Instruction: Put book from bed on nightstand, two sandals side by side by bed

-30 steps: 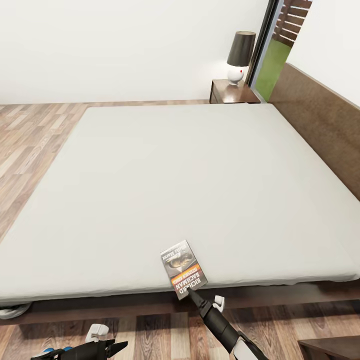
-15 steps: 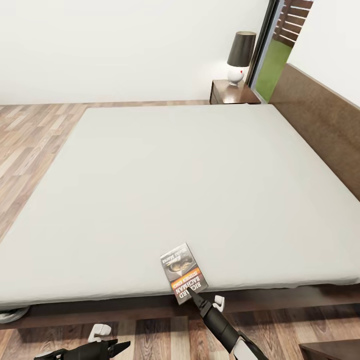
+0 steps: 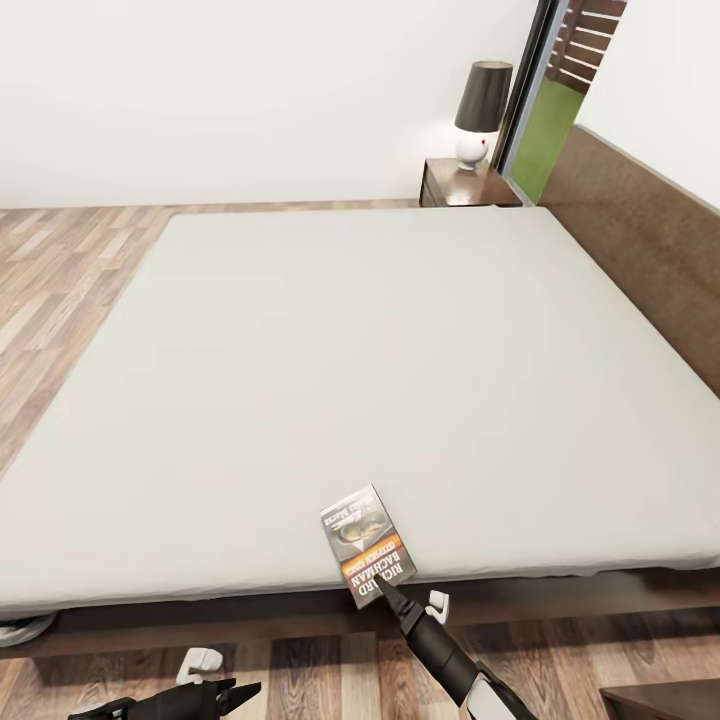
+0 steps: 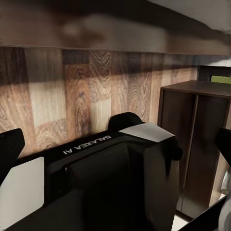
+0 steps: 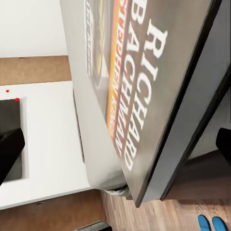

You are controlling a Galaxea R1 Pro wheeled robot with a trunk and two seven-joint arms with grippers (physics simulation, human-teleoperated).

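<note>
The book [image 3: 367, 545], dark grey with an orange band and the lettering "Richard Bachman", lies on the bed [image 3: 380, 350] at the near edge of the light grey mattress, its near end jutting over that edge. My right gripper [image 3: 385, 592] is at this near end, open. In the right wrist view the book [image 5: 144, 86] sits close up between the spread fingers. The two blue sandals [image 5: 204, 223] lie side by side on the floor in the right wrist view. My left gripper [image 3: 245, 690] hangs open low over the floor in front of the bed frame. A nightstand [image 3: 465, 185] stands beyond the bed's far side.
A lamp [image 3: 481, 110] with a dark shade stands on the far nightstand. The dark headboard [image 3: 640, 250] runs along the right. A dark-brown cabinet corner [image 3: 665, 700] shows at the near right, and the same kind of cabinet [image 4: 192, 144] appears in the left wrist view. Wood-plank floor [image 3: 60, 270] lies to the left.
The picture has shifted slightly, so the camera moved. My right gripper stays at the book's near end, and the left gripper has barely moved.
</note>
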